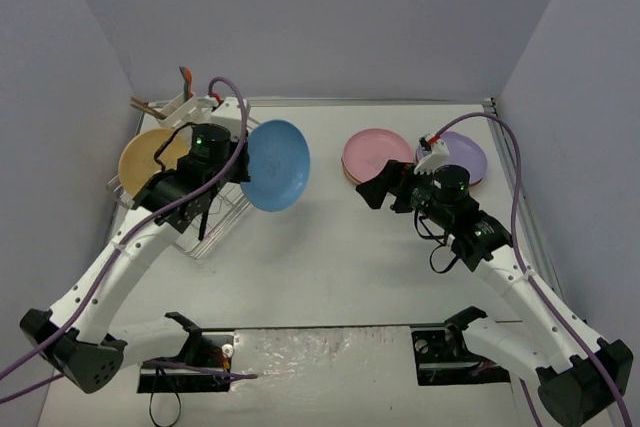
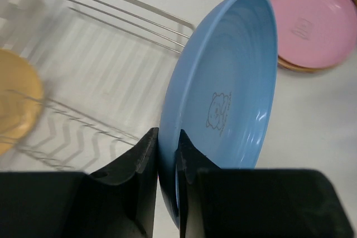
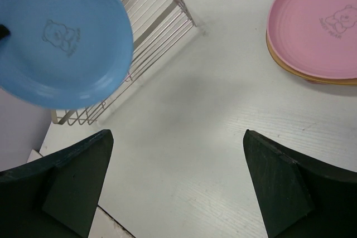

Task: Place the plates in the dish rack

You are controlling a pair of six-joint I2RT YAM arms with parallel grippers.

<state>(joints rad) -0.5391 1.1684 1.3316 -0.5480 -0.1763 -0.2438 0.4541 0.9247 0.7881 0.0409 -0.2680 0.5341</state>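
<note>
Blue plate (image 2: 228,82) is pinched by its rim between the closed fingers of my left pincer (image 2: 167,154). I hold it on edge in the air, just beside the right side of the dish rack (image 2: 128,12). A yellow plate (image 1: 150,157) leans inside the rack at its far left. My right pincer (image 3: 178,160) gapes wide with nothing in it, above the table (image 3: 195,110), near the front edge of a pink plate (image 3: 318,26). That one lies on an orange-brown plate (image 3: 290,69). A purple plate (image 1: 455,155) lies just beside that stack.
</note>
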